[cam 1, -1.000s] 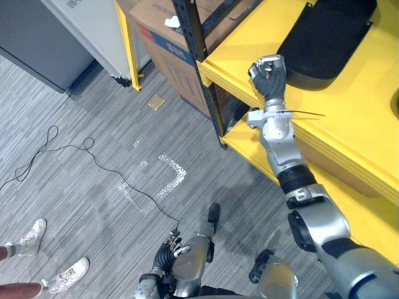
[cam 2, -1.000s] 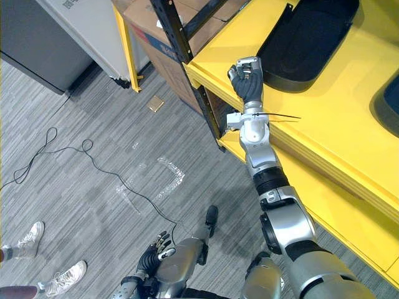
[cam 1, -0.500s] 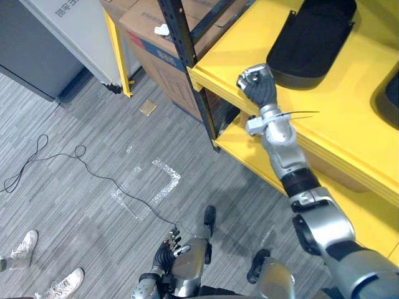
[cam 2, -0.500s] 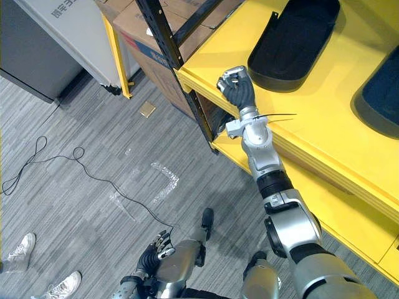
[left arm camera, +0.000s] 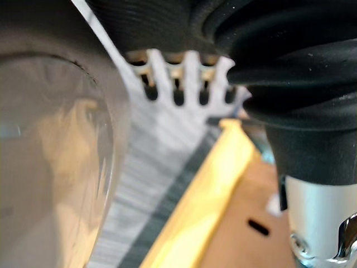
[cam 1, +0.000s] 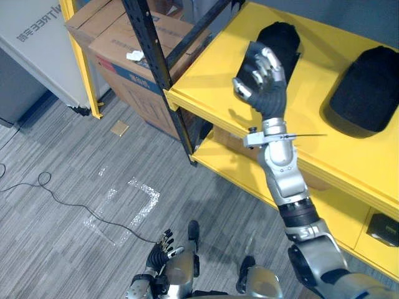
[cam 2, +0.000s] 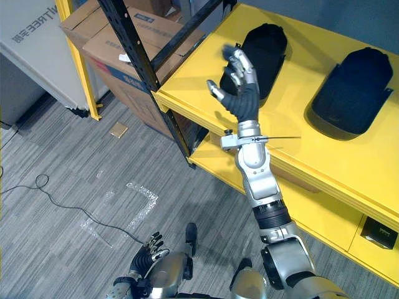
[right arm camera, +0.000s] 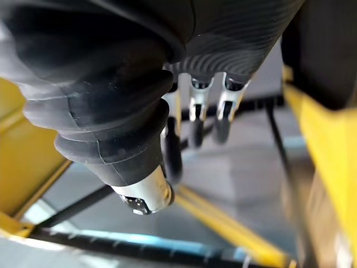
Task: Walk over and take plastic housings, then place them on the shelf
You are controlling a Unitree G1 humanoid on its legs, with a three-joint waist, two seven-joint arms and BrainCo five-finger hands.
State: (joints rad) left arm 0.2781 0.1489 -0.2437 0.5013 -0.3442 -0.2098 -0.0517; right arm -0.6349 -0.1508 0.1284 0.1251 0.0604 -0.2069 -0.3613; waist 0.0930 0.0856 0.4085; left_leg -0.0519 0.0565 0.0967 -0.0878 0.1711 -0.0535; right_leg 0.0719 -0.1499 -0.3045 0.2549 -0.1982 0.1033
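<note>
Placement seems done: right hand (cam 2: 240, 86), fingers spread, hovers beside black plastic housing (cam 2: 267, 45) on yellow shelf (cam 2: 324, 156); next, withdraw clear.

1. Left eye view: looks steeply down from the head, from well above, onto the grey floor (cam 1: 75, 180) and the yellow shelf (cam 1: 206, 81).
2. Right eye view: looks down likewise from just beside the first; shares the floor, the shelf, the near black housing (cam 2: 265, 40), the far black housing (cam 2: 352, 87) and the raised right hand (cam 2: 240, 84).
3. Left wrist view: looks from very close along the left hand (left arm camera: 191, 72), toward striped floor and a yellow edge (left arm camera: 203, 195).
4. Right wrist view: looks from very close along the right hand, toward yellow shelf boards and dark frame bars (right arm camera: 72, 207).
</note>
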